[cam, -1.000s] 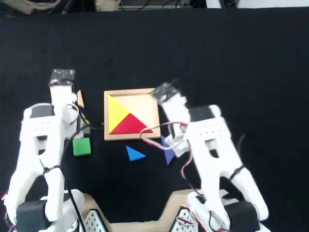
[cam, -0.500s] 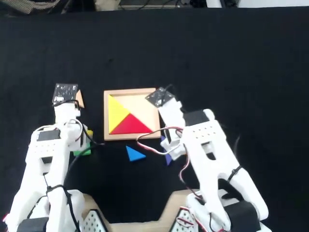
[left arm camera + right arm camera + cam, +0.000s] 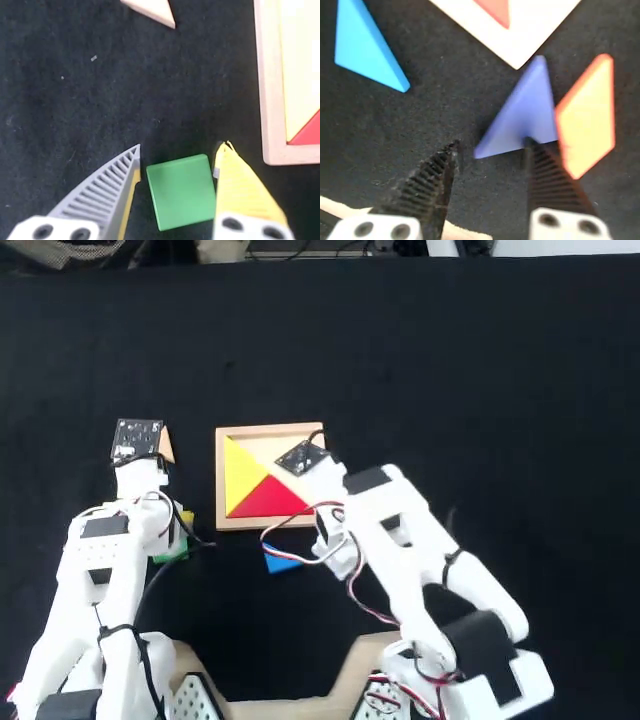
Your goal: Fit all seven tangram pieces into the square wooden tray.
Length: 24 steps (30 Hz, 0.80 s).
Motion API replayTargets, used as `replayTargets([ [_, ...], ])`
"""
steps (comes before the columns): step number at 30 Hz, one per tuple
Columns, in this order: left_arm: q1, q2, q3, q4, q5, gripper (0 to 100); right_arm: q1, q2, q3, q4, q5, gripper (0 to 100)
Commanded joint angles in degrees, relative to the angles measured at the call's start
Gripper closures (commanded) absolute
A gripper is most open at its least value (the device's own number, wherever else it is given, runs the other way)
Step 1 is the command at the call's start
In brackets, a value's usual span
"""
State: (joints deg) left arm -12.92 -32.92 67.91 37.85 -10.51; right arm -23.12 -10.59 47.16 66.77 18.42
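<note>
High view, one tray, holding one yellow triangle, one red triangle

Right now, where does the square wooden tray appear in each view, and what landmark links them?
High view: wooden tray just left of picture centre.
Left wrist view: its frame beside the green square.
Right wrist view: its corner near the purple triangle.
Shared landmark: the red triangle inside it.

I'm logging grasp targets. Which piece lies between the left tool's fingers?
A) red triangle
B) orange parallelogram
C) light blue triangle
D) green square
D: the left wrist view shows the green square lying between the fingers of the left tool, one finger on each side.
</note>
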Motion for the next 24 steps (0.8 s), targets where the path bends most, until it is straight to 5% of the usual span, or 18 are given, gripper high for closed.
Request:
replayTargets([
  [1,0.48,-1.32,-0.22,-0.97,0.00,76,-0.79,-0.13,-2.24,-0.53,0.00,71.5],
  [5,0.48,-1.32,-0.13,-0.97,0.00,76,-0.79,-4.97,-2.33,0.18,0.26,71.2],
  [10,0.48,-1.32,-0.04,-0.97,0.00,76,1.32,-14.02,-1.80,2.64,9.14,71.3],
  [18,0.48,-1.32,-0.04,-1.05,0.00,76,14.15,-14.81,-1.36,2.46,41.58,71.3],
  [24,0.48,-1.32,-0.04,-1.05,0.00,76,14.51,-14.81,2.68,2.29,52.48,71.4],
])
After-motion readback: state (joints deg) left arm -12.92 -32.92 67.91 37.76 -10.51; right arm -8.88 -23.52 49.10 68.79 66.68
